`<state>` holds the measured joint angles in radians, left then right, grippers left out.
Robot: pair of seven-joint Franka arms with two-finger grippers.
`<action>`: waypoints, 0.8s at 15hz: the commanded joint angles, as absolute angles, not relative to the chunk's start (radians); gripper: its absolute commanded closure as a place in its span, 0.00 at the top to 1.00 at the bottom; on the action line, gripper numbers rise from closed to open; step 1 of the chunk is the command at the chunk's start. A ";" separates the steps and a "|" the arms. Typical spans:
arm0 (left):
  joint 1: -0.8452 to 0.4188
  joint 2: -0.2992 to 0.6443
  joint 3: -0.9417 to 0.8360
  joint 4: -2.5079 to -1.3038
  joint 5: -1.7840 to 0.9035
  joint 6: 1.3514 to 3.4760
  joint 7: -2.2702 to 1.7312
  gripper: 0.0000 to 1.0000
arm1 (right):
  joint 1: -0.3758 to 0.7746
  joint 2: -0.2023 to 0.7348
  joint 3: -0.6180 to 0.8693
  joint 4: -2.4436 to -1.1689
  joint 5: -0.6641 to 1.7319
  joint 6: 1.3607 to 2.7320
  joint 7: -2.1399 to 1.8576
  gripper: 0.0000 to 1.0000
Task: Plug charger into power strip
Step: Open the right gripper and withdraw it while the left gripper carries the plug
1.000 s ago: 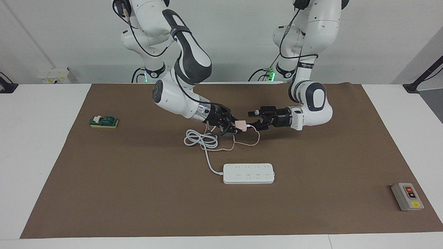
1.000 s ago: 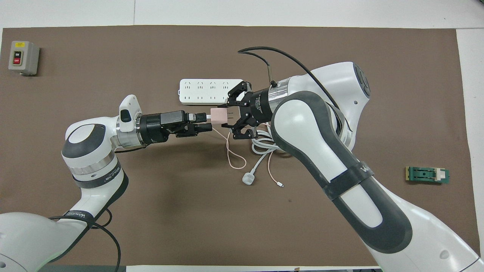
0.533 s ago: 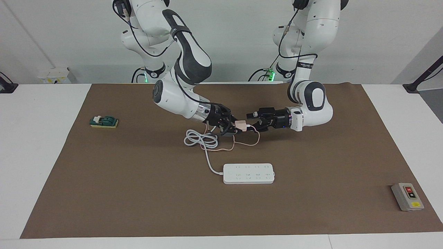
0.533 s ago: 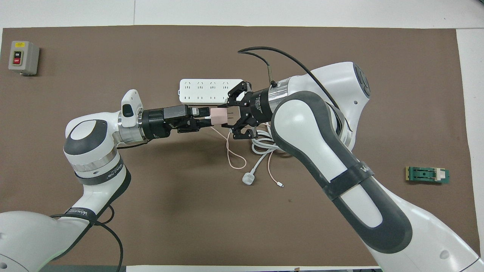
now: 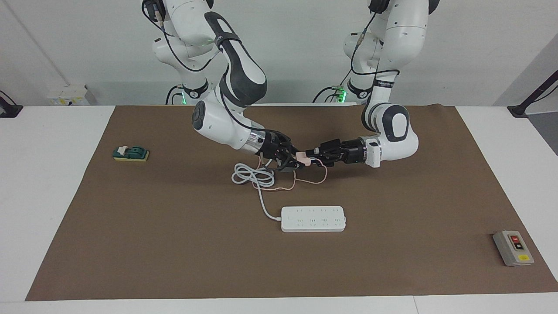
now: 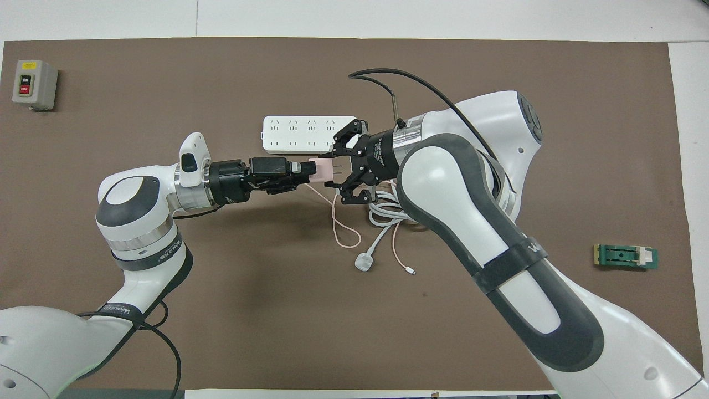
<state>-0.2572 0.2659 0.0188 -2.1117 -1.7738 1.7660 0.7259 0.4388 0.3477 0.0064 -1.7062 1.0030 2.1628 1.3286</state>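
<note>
The small pink charger hangs above the brown mat between both grippers. My right gripper is shut on its pronged end, its outer links splayed to the sides. My left gripper has its fingers closed on the other end of the cube. The thin pink cable droops from the charger onto the mat. The white power strip lies flat, farther from the robots than the cable loops, with nothing plugged in.
The strip's thick white cord lies coiled under the right gripper, its round plug loose on the mat. A grey button box sits at the left arm's end. A small green block sits at the right arm's end.
My left gripper moved in toward the charger and closed its open fingers on the cube. The right gripper and the charger stayed in place.
</note>
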 commanded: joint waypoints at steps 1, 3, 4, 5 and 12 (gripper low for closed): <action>-0.265 0.275 0.025 -2.100 -1.773 1.773 0.712 0.47 | 0.442 0.341 0.006 -1.718 1.026 2.178 1.336 0.00; -0.264 0.273 0.025 -2.102 -1.773 1.766 0.713 0.11 | 0.443 0.341 0.006 -1.718 1.026 2.180 1.341 0.00; -0.265 0.273 0.025 -2.103 -1.773 1.764 0.715 0.00 | 0.443 0.341 0.006 -1.718 1.026 2.180 1.341 0.00; -0.267 0.273 0.025 -2.103 -1.773 1.763 0.715 0.00 | 0.443 0.341 0.006 -1.718 1.026 2.180 1.341 0.00; -0.267 0.272 0.025 -2.108 -1.773 1.763 0.715 0.00 | 0.454 0.347 0.005 -1.715 1.020 2.227 1.433 1.00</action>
<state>-0.2572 0.2704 0.0175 -2.1121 -1.7703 1.7679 0.7306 0.4419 0.3477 0.0056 -1.7064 1.0043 2.1911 1.4102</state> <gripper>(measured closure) 0.678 0.335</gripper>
